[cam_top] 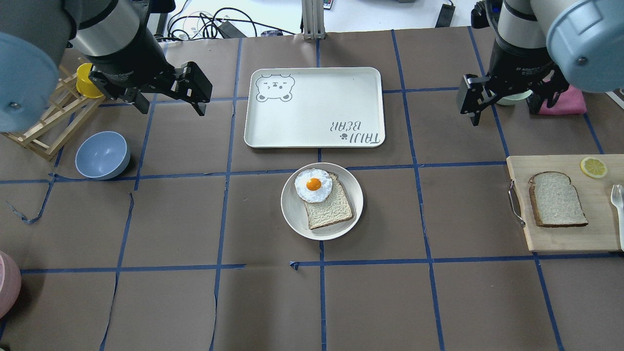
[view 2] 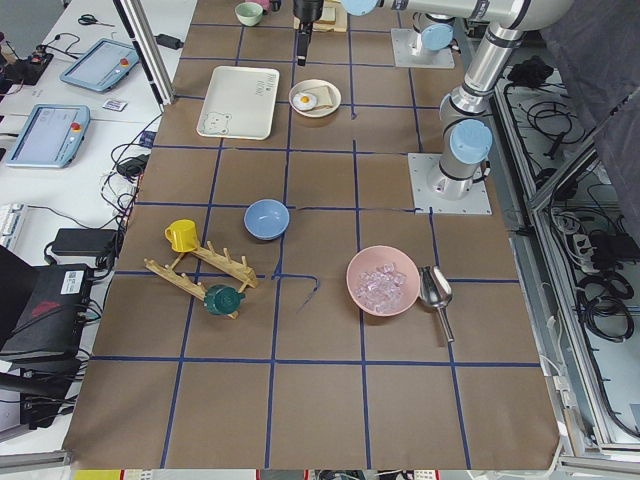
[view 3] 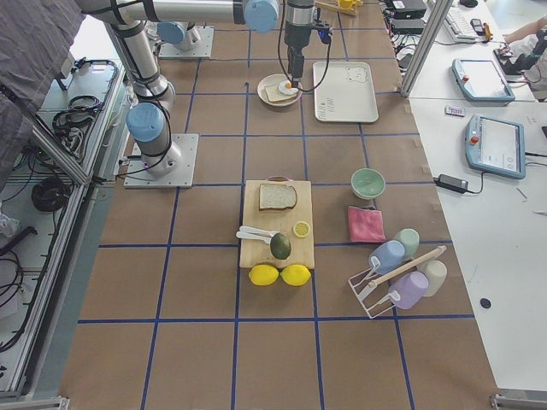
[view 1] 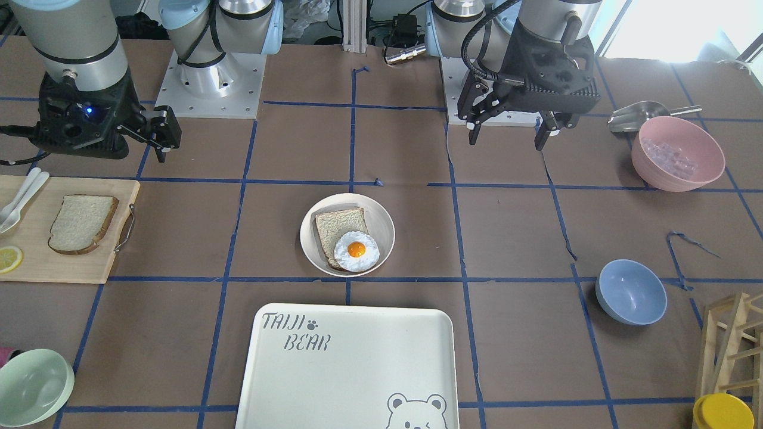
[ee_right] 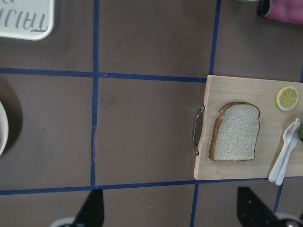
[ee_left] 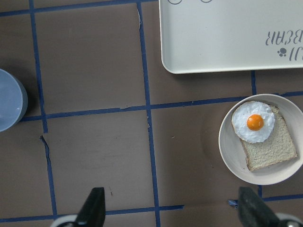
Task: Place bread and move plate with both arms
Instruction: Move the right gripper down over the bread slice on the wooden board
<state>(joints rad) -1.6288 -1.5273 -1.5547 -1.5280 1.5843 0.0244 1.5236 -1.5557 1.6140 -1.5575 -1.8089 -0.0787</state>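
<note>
Bread point(ee_right: 235, 132) shows in right wrist view (plate point(ee_left: 230, 153), left).

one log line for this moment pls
stage: not started | left claw: open, empty | right claw: open, empty | bread: on board, untouched | plate: holds egg on toast, off tray

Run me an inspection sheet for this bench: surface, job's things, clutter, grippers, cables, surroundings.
Surface: table, brown paper, blue tape grid, a few tears.
Job's things: bread flat on cutting board; plate at centre holds another slice and fried egg.
Clutter: tray near plate, not touching; blue bowl; pink bowl.
Grippers: left gripper and right gripper open, empty, above the table.
Cables: bundle off the table's far edge.
Surroundings: operator desks with tablets.
</note>
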